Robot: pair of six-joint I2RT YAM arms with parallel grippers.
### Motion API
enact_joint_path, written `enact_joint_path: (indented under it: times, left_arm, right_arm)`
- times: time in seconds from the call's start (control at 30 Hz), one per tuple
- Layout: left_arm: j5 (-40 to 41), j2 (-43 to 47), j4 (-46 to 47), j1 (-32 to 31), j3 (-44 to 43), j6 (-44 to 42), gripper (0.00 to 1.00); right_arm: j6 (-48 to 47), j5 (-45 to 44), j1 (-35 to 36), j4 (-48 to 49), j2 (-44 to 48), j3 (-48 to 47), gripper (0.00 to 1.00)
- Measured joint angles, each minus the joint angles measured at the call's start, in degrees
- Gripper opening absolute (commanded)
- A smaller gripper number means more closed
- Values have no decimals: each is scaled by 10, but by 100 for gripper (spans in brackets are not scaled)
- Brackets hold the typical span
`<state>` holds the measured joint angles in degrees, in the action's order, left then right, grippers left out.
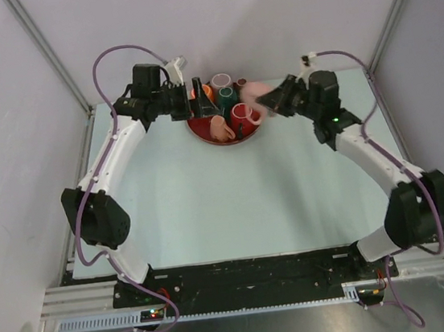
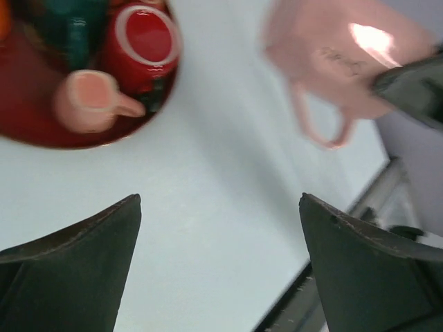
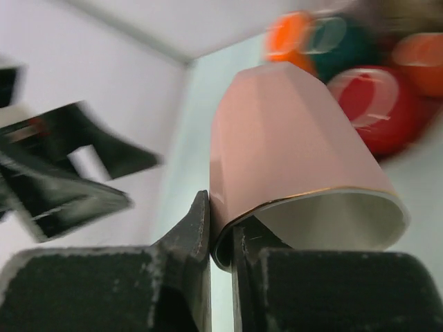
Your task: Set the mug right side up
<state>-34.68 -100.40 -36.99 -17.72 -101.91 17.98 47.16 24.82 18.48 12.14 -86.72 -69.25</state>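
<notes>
Where the pale worktop (image 1: 235,205) nears its back edge, a round red plate (image 1: 239,139) sits w/ several mugs on it. L pincer (image 2: 220,207) hangs at the plate's left edge, jaws spread wide, nothing betw. them. R pincer (image 3: 220,234) is clenched on the pink mug (image 3: 291,145), pinching its rim: one finger inside the mouth, one outside on the wall. Pink mug is just off the plate's back-right edge, tipped over, mouth twd the R wrist, base twd the plate. It's held clear of the worktop. On the plate: red mug (image 2: 142,45) mouth down, teal mug (image 1: 225,95) behind it, small salmon mug (image 2: 90,100) just beside the red one.
</notes>
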Motion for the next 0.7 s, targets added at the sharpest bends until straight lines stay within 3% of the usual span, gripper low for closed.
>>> enact_joint_path:
  times: [0.23,0.4,0.53,0.7]
  left_arm:
    - [139,9,-21,22,18,-91,100]
    - [182,11,-36,35,18,-126,100]
    - [188,11,-42,46,18,-136,100]
    - [179,13,-43,59,18,-135,100]
  right_arm:
    - [-168,-290,-61,-436,133,-46,0]
    - [-209,-356,-159,-657,149,-58,0]
    - [-222,-360,-263,-738,121,-17,0]
    - [-224,-326,-372,-754,108,61,0]
